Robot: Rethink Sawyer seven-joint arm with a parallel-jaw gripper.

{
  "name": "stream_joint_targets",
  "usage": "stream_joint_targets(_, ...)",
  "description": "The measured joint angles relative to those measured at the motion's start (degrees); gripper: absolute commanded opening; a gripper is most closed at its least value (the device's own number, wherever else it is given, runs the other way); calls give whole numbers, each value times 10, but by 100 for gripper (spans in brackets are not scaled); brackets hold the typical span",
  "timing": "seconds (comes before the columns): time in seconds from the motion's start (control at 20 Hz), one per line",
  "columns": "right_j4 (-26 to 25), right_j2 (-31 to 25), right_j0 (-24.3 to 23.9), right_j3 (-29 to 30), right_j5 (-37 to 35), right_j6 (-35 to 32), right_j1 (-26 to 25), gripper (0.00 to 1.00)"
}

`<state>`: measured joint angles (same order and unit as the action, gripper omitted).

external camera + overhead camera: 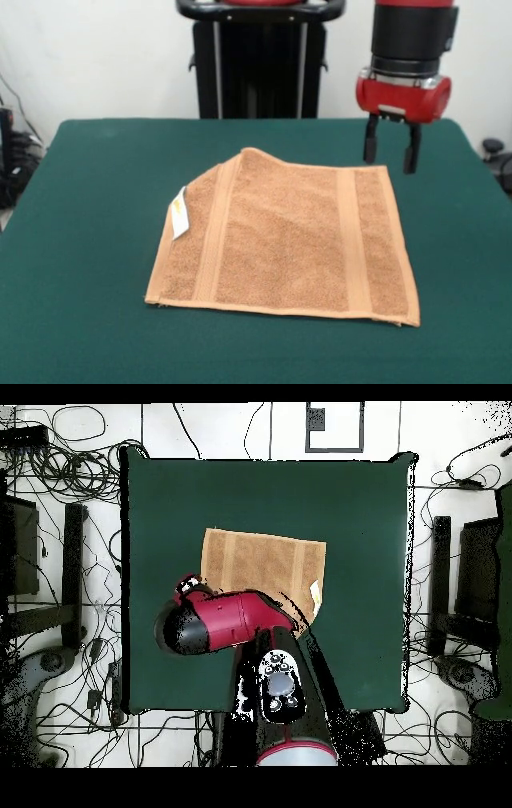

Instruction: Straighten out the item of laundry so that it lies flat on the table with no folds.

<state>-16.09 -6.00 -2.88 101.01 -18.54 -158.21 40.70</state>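
The orange-tan towel lies spread on the green table, near its middle. Its far left corner is folded in, giving a slanted edge, and the white tag shows there. Two woven bands run front to back. My gripper hangs open and empty just above the towel's far right corner, without touching it. In the overhead view the towel lies on the table, and my red arm covers the towel's lower left corner and hides the gripper.
The black pedestal stands behind the table's far edge. Cables lie on the floor around the table. Dark equipment sits off the table's left side.
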Motion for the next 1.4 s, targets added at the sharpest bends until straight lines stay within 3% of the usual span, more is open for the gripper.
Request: stream_joint_targets(1.4, 0, 21, -17, -45, 0, 0, -79, 100)
